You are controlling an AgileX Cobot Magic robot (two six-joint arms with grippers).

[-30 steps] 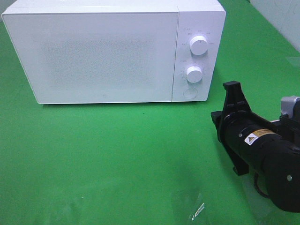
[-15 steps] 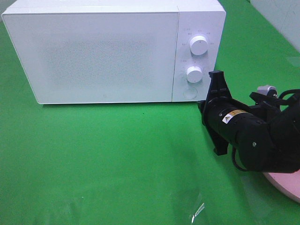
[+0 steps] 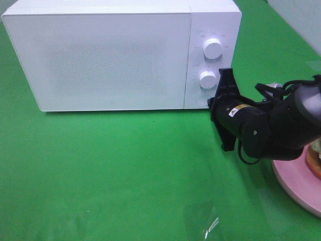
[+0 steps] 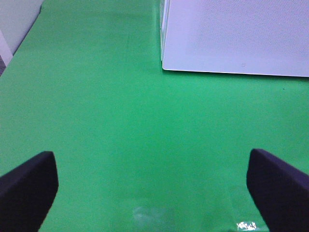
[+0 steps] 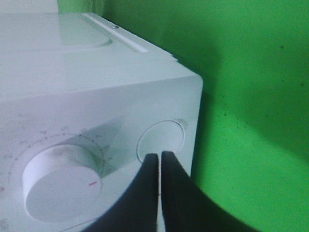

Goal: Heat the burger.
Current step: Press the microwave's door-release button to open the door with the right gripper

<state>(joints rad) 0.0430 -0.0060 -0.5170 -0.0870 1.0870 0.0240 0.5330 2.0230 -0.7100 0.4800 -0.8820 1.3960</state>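
Note:
Only a sliver of the burger [image 3: 316, 161] shows at the right edge of the exterior view, orange-brown, on a pink plate [image 3: 296, 187]. The white microwave [image 3: 105, 55] stands at the back with its door closed. My right gripper [image 3: 223, 81] is shut with nothing in it. In the right wrist view its tips [image 5: 159, 157] sit right at the round button [image 5: 161, 137] below the lower knob [image 5: 60, 181], and I cannot tell whether they touch it. My left gripper [image 4: 154, 188] is wide open over bare green cloth, near the microwave's front left corner [image 4: 166, 65].
Two white knobs, upper [image 3: 213, 48] and lower [image 3: 207, 79], sit above the round button [image 3: 203, 99] on the control panel. A scrap of clear film [image 3: 210, 225] lies on the green cloth [image 3: 125, 170] near the front. The right arm's black body [image 3: 276, 130] partly covers the plate.
My right arm has swung left and up toward the microwave's control panel, bringing its shut tips beside the round button. The pink plate and the burger's edge have come into view behind it.

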